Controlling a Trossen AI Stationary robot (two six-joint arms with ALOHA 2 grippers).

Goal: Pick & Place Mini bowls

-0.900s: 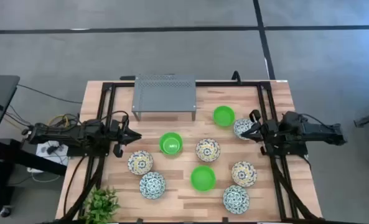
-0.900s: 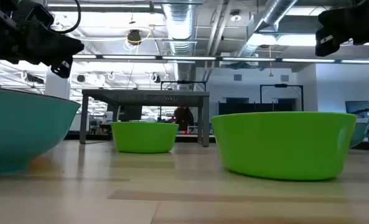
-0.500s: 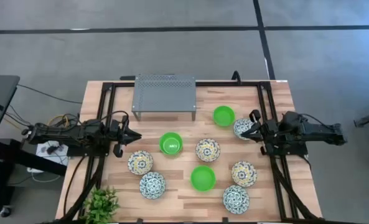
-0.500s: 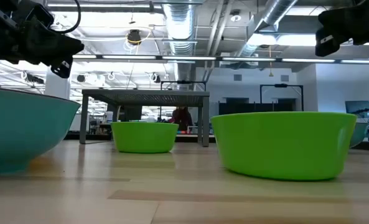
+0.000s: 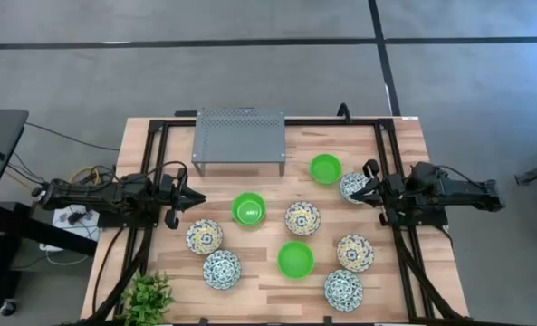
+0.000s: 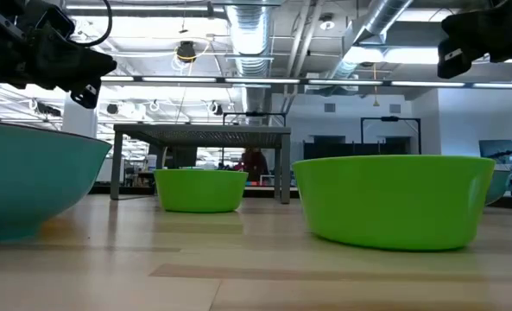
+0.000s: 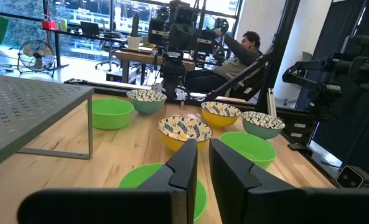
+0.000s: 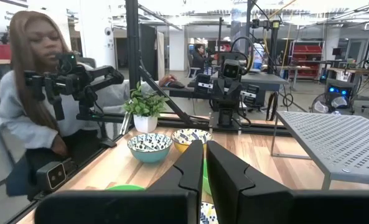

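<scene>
Nine mini bowls sit upright on their bases on the wooden table. The three green ones (image 5: 325,168) (image 5: 248,208) (image 5: 295,259) run down the middle. Three yellow-cream patterned ones (image 5: 302,218) (image 5: 204,236) (image 5: 354,253) and three blue-and-white ones (image 5: 354,186) (image 5: 222,269) (image 5: 343,290) lie around them. My left gripper (image 5: 196,195) hovers shut at the table's left, pointing level toward the bowls. My right gripper (image 5: 359,195) hovers shut at the right, its tip over a blue-and-white bowl. In the low view both grippers (image 6: 87,91) (image 6: 450,60) hang well above the table.
A grey perforated metal stand (image 5: 239,140) stands at the far middle of the table. A small potted plant (image 5: 148,294) sits at the near left corner. Black frame rails (image 5: 150,163) run along both sides. People sit beyond the table (image 8: 28,93) (image 7: 246,46).
</scene>
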